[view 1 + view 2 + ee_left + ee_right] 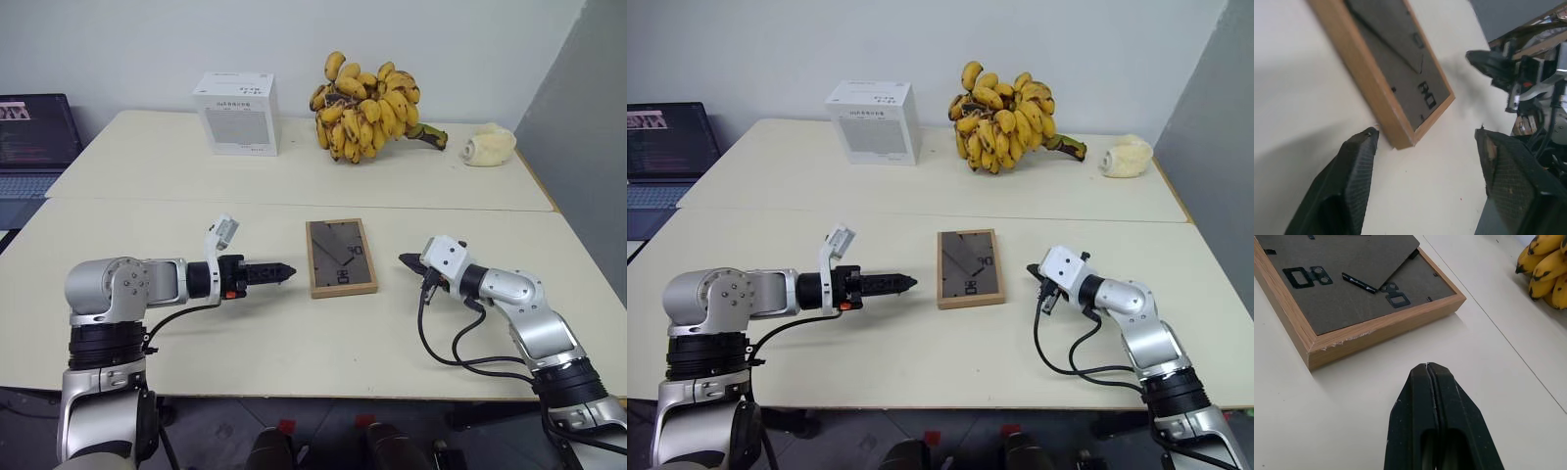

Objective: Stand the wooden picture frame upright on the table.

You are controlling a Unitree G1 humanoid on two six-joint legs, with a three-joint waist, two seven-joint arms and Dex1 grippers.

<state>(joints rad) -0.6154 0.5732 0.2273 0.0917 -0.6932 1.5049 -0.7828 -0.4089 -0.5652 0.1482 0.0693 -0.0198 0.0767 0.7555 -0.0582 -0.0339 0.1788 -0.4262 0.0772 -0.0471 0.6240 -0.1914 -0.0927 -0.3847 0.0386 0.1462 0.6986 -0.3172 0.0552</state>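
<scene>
From my seat, the photo side of the small light-wood picture frame is hidden: it lies face down on the pale cream worktop, so I get just its dark grey back with the fold-out stand lying flat against it. In the left wrist view the frame's far end is cut off by the picture edge, and the small black fittings on the back are visible. At the left edge an open dark laptop is partly cropped.

The frame lies between my two hands, touching neither. The left hand sits just beside the frame's left long edge, near its front corner, black fingers spread wide apart with nothing between them. The right hand is near the right long edge with a clear gap of worktop, its fingers pressed together and empty.

The frame's long axis runs away from me toward the seam across the worktop, slightly skewed.

Beyond the seam stand a white cardboard box, a bunch of yellow bananas and a pale cream lump I cannot identify.
</scene>
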